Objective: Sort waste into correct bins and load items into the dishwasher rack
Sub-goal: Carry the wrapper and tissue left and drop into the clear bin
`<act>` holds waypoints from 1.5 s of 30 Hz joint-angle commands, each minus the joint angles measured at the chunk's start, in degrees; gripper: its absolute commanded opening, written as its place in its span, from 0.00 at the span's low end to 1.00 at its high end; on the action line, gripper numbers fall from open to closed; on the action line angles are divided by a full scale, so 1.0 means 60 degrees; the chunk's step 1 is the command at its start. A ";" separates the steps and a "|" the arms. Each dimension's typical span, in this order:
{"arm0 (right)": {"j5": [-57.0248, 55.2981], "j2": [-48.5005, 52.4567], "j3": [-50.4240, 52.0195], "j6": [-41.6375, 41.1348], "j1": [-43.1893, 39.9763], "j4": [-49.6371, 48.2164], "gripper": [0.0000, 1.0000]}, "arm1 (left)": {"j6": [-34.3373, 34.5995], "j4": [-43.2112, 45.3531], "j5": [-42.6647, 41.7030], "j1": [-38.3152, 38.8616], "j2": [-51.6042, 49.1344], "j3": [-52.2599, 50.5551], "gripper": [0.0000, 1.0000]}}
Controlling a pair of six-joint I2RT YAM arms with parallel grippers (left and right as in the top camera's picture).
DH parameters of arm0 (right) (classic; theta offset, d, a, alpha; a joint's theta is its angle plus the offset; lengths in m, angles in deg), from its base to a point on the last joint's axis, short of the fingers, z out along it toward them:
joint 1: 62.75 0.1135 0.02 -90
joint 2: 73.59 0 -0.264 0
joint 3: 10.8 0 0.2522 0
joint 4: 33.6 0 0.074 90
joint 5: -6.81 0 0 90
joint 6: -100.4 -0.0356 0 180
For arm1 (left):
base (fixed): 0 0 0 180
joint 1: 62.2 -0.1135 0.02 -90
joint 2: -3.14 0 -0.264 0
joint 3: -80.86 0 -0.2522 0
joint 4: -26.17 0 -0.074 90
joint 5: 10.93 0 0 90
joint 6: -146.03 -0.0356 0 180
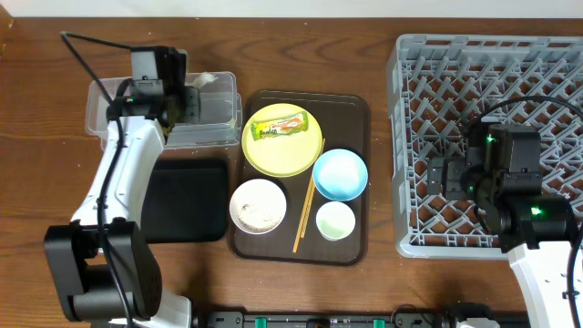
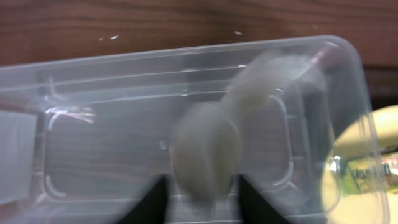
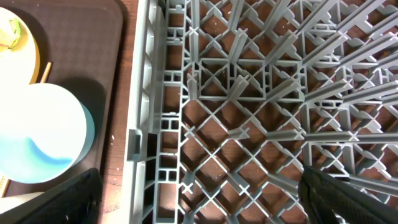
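Hovering over the tub [image 1: 219,117], the left gripper [image 2: 203,202] has the tissue [image 2: 205,149] between its fingers. Pinched or loose, I cannot tell (it is blurred), and its long axis slants toward the tub's far right corner. The wrapper [image 1: 280,128] lies on the plate [image 1: 273,159] to this gripper's right, lengthwise across the table — farther from the right gripper [image 3: 208,202], which is spread wide over the rack [image 3: 249,93].

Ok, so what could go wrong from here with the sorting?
The tissue is blurred between the fingers of the left gripper over the clear tub; it might cling to them or land off the rim. The snack wrapper lies on the yellow plate, so lifting the plate first could carry it into the rack.
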 commanded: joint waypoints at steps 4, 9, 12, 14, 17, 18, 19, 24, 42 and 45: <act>0.0040 -0.0040 -0.0222 -0.0124 -0.0055 0.0011 0.99 | 0.0113 0.0007 -0.0029 0.0175 -0.0025 0.0073 0.56; 0.0036 -0.0036 -0.0222 -0.0087 -0.0055 0.0011 0.99 | -0.0259 -0.0102 -0.0317 0.1100 0.0149 0.0073 0.56; 0.0036 -0.0036 -0.0222 -0.0087 -0.0055 0.0015 0.99 | -0.1129 -0.0095 -0.0922 0.1891 0.0135 0.0069 0.64; 0.0036 -0.0036 -0.0222 -0.0087 -0.0055 0.0011 0.99 | -0.1636 -0.0058 -0.1031 0.2361 0.0076 0.0069 0.69; 0.0036 -0.0036 -0.0222 -0.0087 -0.0055 0.0007 0.99 | -0.2473 -0.0011 -0.1027 0.2973 -0.0098 0.0069 0.74; 0.0040 -0.0036 -0.0222 -0.0087 -0.0055 0.0011 0.99 | -0.2761 0.0018 -0.1027 0.3155 -0.0208 0.0069 0.75; 0.0040 -0.0036 -0.0222 -0.0087 -0.0055 0.0015 0.99 | -0.2998 0.0058 -0.1027 0.3300 -0.0321 0.0062 0.75; 0.0040 -0.0036 -0.0222 -0.0087 -0.0055 0.0011 0.99 | -0.3362 0.0652 -0.1024 0.3614 -0.1060 0.0058 0.75; 0.0040 -0.0036 -0.0222 -0.0087 -0.0055 0.0018 0.99 | -0.3355 0.1843 -0.1031 0.3621 -0.3235 0.0058 0.78; 0.0040 -0.0036 -0.0222 -0.0087 -0.0055 0.0029 0.99 | -0.3351 0.1639 -0.1031 0.3628 -0.3377 0.0051 0.72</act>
